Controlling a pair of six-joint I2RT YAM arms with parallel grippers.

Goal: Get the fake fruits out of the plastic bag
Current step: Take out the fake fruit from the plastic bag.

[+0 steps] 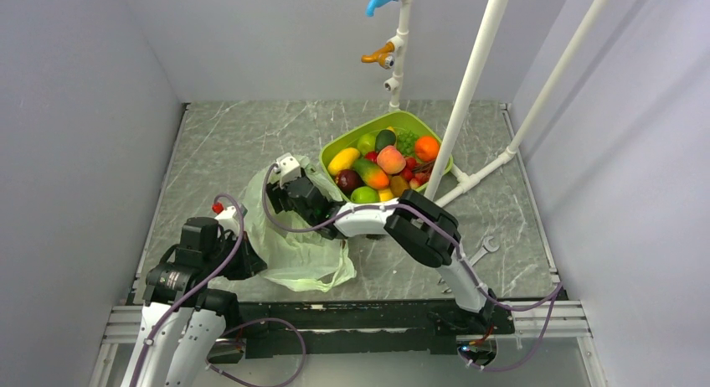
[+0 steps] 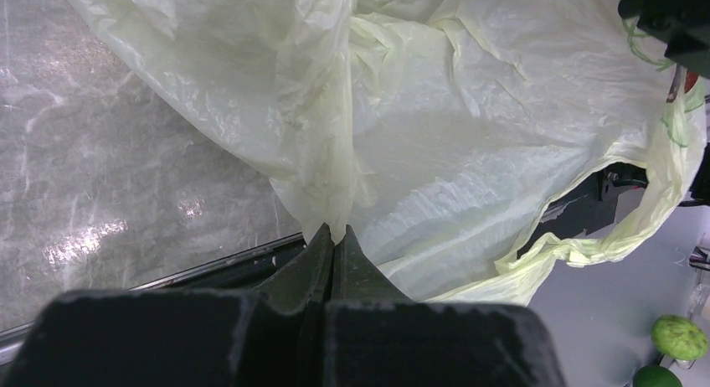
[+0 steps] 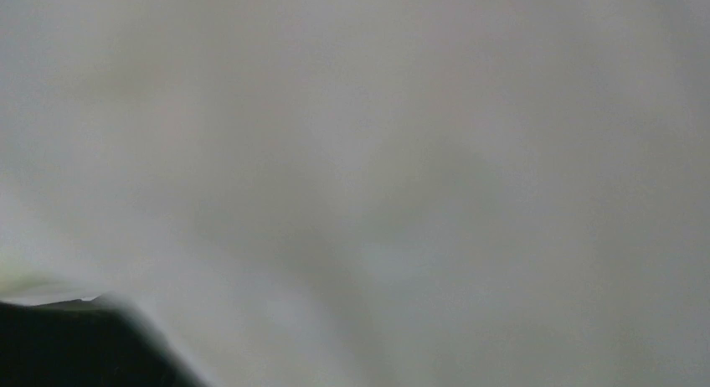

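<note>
Findings at this moment. The left jaws are clenched on a fold of the plastic bag [image 2: 469, 152] at its near-left edge, gathering the film up off the counter [image 2: 100, 194].

The right jaws are partly open; whether they are moving I cannot tell. The right wrist view shows mostly blurred pale film, with one dark finger at its lower left corner, and from above the fingers are small against the bag's far edge.

The bag lies slack between the two arms. Its long axis runs from the near counter edge toward the green tray [image 1: 368, 126], which sits just beside its far end.

Most of the fake fruits [image 1: 381, 161] I can see are heaped in that tray, just beyond the right jaws. Whether any remain in the bag is hidden, though it looks flat.

I judge the right arm nearer to anything left inside, with the bag's interior lying back toward the arm bases from its jaws.

Small green marks on the bag are unreadable, and I find no other writing.
</note>
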